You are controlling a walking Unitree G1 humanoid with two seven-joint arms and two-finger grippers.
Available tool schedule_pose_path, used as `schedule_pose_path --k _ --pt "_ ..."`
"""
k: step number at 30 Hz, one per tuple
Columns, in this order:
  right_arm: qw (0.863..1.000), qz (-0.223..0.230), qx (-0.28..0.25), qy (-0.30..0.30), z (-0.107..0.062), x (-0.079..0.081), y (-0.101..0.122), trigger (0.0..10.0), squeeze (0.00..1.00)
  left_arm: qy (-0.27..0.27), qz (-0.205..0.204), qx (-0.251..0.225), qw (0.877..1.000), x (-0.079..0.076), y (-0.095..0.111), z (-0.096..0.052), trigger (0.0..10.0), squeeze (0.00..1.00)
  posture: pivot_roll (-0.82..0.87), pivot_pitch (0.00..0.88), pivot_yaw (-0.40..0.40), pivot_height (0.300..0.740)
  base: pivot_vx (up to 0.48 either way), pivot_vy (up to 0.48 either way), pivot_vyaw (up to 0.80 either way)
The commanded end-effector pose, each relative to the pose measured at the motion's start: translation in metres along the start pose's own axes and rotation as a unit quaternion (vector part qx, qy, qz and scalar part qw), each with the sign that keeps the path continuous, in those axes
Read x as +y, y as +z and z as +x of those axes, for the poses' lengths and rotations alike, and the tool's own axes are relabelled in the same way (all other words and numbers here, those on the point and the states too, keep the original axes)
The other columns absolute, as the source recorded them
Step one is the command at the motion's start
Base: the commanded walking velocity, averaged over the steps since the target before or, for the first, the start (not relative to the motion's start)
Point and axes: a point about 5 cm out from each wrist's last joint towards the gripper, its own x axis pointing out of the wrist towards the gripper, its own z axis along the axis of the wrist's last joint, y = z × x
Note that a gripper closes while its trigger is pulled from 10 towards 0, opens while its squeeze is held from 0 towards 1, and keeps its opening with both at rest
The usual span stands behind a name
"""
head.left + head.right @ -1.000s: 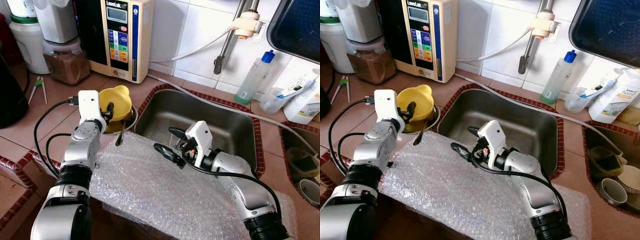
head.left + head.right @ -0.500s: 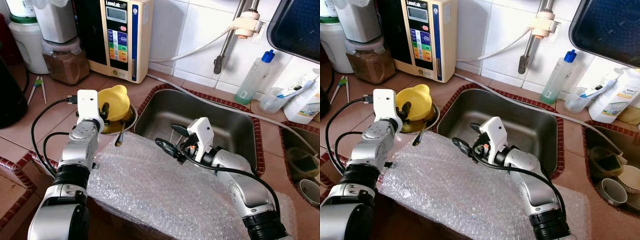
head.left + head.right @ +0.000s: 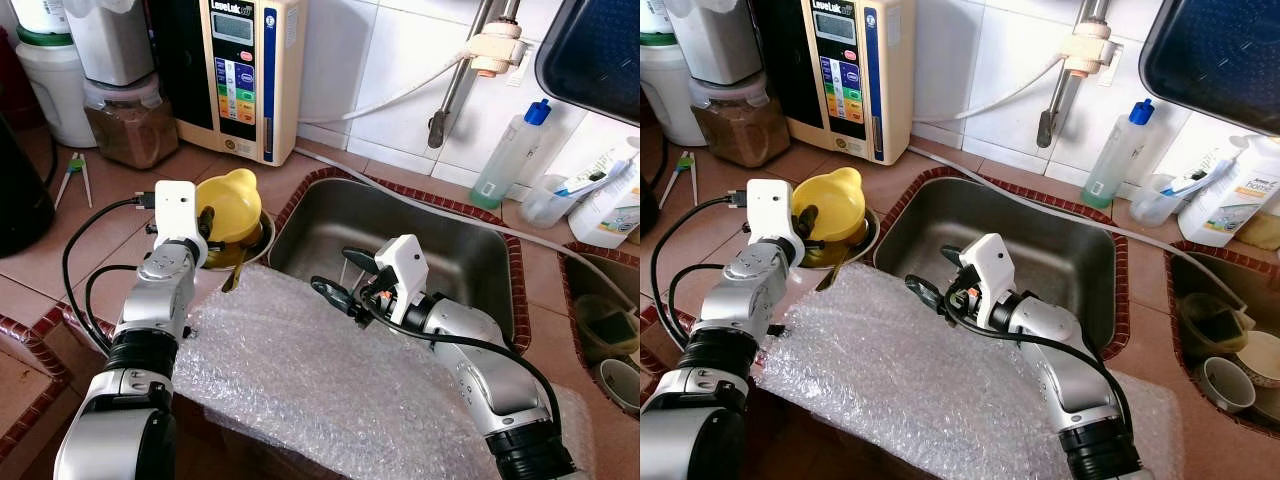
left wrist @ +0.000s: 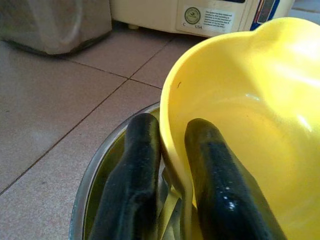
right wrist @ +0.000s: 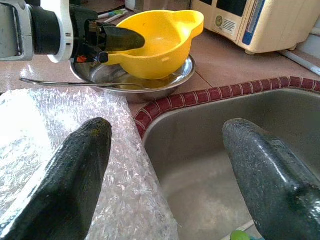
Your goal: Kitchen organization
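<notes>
1. We see the left gripper (image 4: 167,165) clamped on the yellow bowl's (image 3: 233,205) rim, the bowl sitting in the steel bowl (image 5: 170,79) beside the sink (image 3: 470,262).
2. Our right gripper (image 3: 343,276) hangs spread wide at the sink's edge, above the bubble wrap (image 3: 320,375), holding nothing.

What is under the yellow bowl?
The yellow bowl sits in a shallow metal dish, tilted, its rim pinched by the left gripper. A long metal handle pokes out underneath; the bowl hides its other end.

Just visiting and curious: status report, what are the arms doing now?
Left gripper pinching yellow bowl rim, in metal bowl. Right gripper open over sink edge. Bubble wrap covers counter front.
</notes>
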Motion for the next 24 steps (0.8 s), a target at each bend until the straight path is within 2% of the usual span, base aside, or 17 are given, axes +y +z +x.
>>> schedule_pose_path --k 1,2,5,14,17,21,22,23,24 --pt "1.000 0.007 -0.005 -0.007 -0.002 -0.006 0.004 10.0 0.00 0.003 0.003 -0.012 1.000 0.000 0.003 -0.001 0.0 0.00 0.04 0.000 -0.082 0.740 0.000 0.000 0.00" --pt "1.000 0.007 -0.005 -0.007 -0.002 -0.006 0.004 10.0 0.00 0.003 0.003 -0.012 1.000 0.000 0.003 -0.001 0.0 0.00 0.04 0.000 -0.082 0.740 0.000 0.000 0.00" --pt "0.999 0.034 -0.029 0.031 -0.004 0.000 0.010 10.0 0.00 0.026 0.002 -0.062 0.998 0.006 0.015 -0.004 0.0 0.00 0.04 0.000 -0.082 0.740 0.000 0.000 0.00" --pt "0.996 0.049 -0.057 0.052 -0.005 0.004 0.019 10.0 0.00 0.026 -0.004 -0.099 0.995 0.004 0.026 -0.006 0.0 0.00 0.04 0.000 -0.081 0.740 0.000 0.000 0.00" --pt "0.996 0.050 -0.061 0.037 -0.005 0.001 0.020 10.0 0.00 0.030 0.007 -0.124 0.992 0.001 0.032 -0.008 0.0 0.00 0.04 0.000 -0.082 0.740 0.000 0.000 0.00" --pt "0.993 0.068 -0.089 -0.028 0.000 -0.012 0.026 10.0 0.00 -0.005 0.028 -0.192 0.981 -0.022 0.046 -0.018 0.0 0.00 0.04 0.000 -0.086 0.740 0.000 0.000 0.00" --pt "0.991 0.085 -0.095 -0.044 0.003 -0.014 0.026 10.0 0.00 -0.035 0.036 -0.210 0.976 -0.036 0.048 -0.022 0.0 0.00 0.04 0.000 -0.086 0.740 0.000 0.000 0.00" --pt "0.991 0.085 -0.095 -0.044 0.003 -0.014 0.026 10.0 0.00 -0.035 0.036 -0.210 0.976 -0.036 0.048 -0.022 0.0 0.00 0.04 0.000 -0.086 0.740 0.000 0.000 0.00" --pt "0.989 0.094 -0.097 -0.053 0.005 -0.014 0.026 10.0 0.00 -0.051 0.044 -0.220 0.973 -0.043 0.049 -0.025 0.0 0.00 0.04 0.000 -0.085 0.740 0.000 0.000 0.00"
